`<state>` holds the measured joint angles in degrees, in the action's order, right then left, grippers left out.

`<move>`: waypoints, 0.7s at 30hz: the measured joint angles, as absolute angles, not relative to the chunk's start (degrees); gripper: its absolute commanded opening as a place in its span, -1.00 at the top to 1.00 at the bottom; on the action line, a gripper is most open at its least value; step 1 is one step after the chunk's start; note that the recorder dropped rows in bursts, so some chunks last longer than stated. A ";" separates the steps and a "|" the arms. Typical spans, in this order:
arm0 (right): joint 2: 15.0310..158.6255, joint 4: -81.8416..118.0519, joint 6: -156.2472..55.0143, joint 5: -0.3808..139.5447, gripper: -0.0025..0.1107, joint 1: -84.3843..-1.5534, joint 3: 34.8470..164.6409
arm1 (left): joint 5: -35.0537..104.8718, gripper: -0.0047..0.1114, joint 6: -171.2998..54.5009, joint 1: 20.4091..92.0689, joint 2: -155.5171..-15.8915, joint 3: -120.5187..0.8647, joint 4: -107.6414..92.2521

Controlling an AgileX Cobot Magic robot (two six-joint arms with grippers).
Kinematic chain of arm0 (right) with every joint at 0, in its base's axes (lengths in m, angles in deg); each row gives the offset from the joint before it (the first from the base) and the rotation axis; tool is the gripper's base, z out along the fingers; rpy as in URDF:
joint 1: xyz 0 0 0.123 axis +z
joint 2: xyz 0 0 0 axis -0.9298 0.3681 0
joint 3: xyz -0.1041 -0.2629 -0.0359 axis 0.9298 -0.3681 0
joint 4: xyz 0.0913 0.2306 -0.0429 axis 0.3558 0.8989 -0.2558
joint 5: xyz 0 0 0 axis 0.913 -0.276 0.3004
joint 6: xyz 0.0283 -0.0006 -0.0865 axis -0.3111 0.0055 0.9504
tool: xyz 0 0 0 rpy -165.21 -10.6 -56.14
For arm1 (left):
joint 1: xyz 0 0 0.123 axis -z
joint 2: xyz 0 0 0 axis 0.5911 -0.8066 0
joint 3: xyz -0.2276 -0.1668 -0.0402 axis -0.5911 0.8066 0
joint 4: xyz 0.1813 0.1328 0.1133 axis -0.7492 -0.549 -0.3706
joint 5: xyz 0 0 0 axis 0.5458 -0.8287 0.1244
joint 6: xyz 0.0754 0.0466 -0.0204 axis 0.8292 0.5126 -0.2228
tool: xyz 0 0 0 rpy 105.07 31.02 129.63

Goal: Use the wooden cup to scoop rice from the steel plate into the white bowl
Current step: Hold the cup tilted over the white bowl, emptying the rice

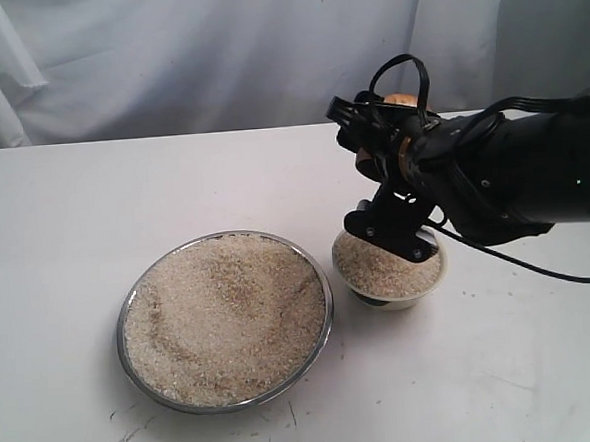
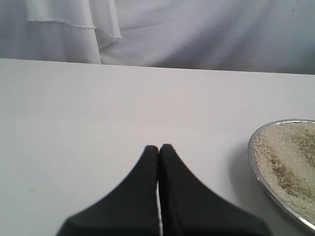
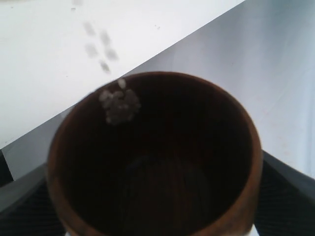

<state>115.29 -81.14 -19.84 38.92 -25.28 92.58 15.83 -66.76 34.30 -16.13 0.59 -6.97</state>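
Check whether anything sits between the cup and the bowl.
Nothing visible does. The right gripper holds the cup tipped just above the bowl, whose rice is heaped. A few grains show at the cup's mouth. The plate lies beside the bowl, out of the path.

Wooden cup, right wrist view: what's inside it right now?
The wooden cup looks nearly empty: only a small clump of rice shows near its rim. The bottom is dark and shadowed, so a few grains there cannot be ruled out.
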 measured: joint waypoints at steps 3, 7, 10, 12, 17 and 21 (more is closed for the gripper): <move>115.29 -81.14 -19.71 38.92 0.96 -25.15 92.58 | 15.83 0.92 -66.76 34.30 -16.13 0.59 -6.97; 115.29 -81.14 -19.71 38.80 0.96 -25.15 92.58 | 15.83 0.92 -66.76 34.30 -16.13 0.59 -6.97; 115.15 -81.14 -19.71 38.80 0.96 -25.15 92.58 | 15.83 0.92 -66.76 34.30 -16.13 0.59 -6.97; 115.01 -81.14 -19.82 38.80 0.96 -25.15 92.58 | 15.83 0.92 -66.76 34.30 -16.13 0.59 -6.97; 114.78 -81.24 -20.84 38.69 0.96 -25.15 92.58 | 15.83 0.92 -66.76 34.30 -16.13 0.59 -6.97; 114.78 -81.24 -30.74 39.38 0.96 -25.15 92.58 | 15.83 0.92 -66.76 34.30 -16.13 0.59 -6.97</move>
<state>114.78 -81.24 -30.74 39.38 -25.15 92.58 15.83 -66.76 34.30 -16.13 0.59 -6.97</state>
